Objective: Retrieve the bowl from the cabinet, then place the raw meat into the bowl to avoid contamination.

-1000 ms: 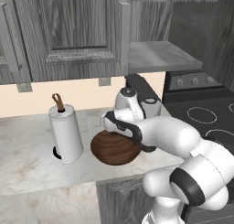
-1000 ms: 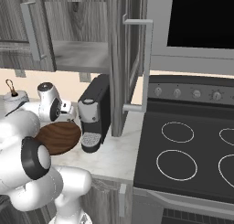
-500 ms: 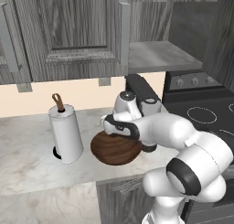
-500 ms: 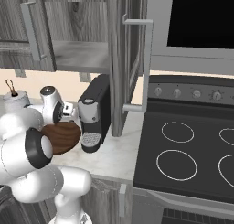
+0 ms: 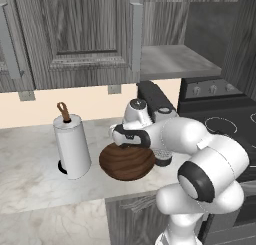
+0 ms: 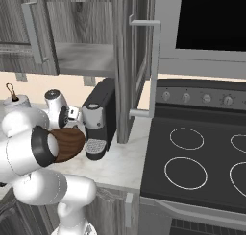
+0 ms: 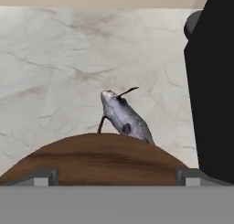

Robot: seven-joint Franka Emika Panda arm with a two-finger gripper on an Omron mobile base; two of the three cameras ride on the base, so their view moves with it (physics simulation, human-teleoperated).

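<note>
We see the dark wooden bowl point(image 5: 126, 162) sitting on the marble counter point(image 5: 35, 174) near its front edge, between the paper-towel roll point(image 5: 72, 145) and the coffee machine point(image 6: 100, 118). Our gripper point(image 7: 116, 176) hovers over it with its jaws spread wide and empty. The raw meat point(image 7: 124, 118) (small, grey-purplish) lies on the counter just beyond the bowl's rim, and the cabinet point(image 5: 165, 59) stands open above.
</note>
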